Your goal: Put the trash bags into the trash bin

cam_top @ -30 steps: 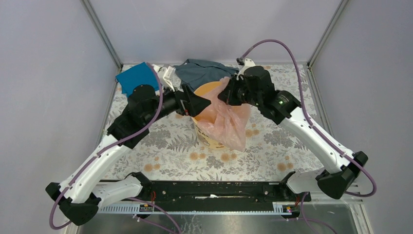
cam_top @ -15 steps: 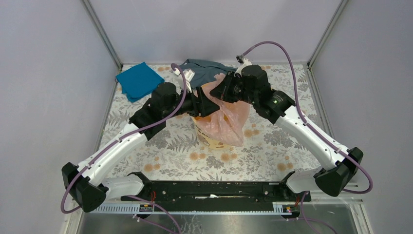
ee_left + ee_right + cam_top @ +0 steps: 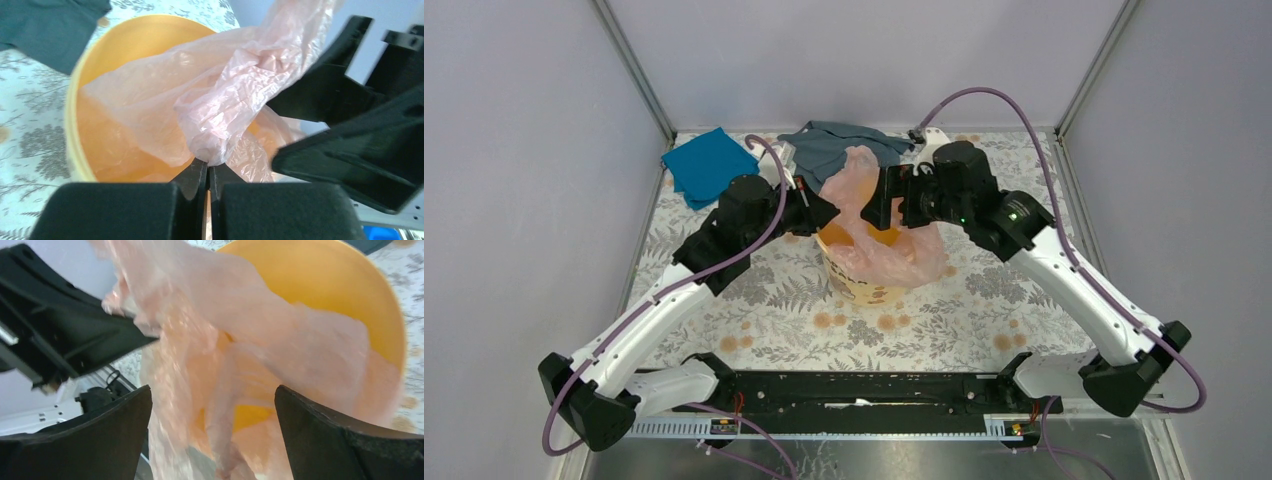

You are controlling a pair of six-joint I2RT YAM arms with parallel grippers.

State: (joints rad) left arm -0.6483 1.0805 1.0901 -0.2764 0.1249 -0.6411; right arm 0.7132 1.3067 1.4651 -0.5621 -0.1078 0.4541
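Pale grey walls enclose a tabletop point(image 3: 984, 300) covered in a leaf-and-flower print. Near its middle stands a round yellow-orange plastic bucket point(image 3: 864, 287) with tapered sides and small printed marks on its outer wall. Two white and black robot arms reach in from the near edge and meet above it.

A thin, wrinkled, translucent pale pink plastic bag point(image 3: 856, 185) is partly inside the bucket. Some of the film lies against the inner wall. Some spills over the right side of the rim and down the outside. A bunched part stands up above the far side of the opening, between the two arms.

The left claw point(image 3: 207, 175) hangs over the bucket's left rim. Its two black fingers are pressed together, pinching a gathered fold of the pink film. From that pinch the bag fans upward and away, over the open mouth of the bucket.

The right claw point(image 3: 215, 430) faces it from the other side, close by. Its fingers are spread wide apart and grip nothing. Pink film hangs in the gap between them, above the bucket. The film is blurred in the right wrist view, so contact with either finger cannot be judged.

A flat teal cloth point(image 3: 707, 165) lies at the far left of the tabletop, well apart from the bucket. A crumpled grey cloth point(image 3: 824, 145) lies just behind the bucket at the far edge.
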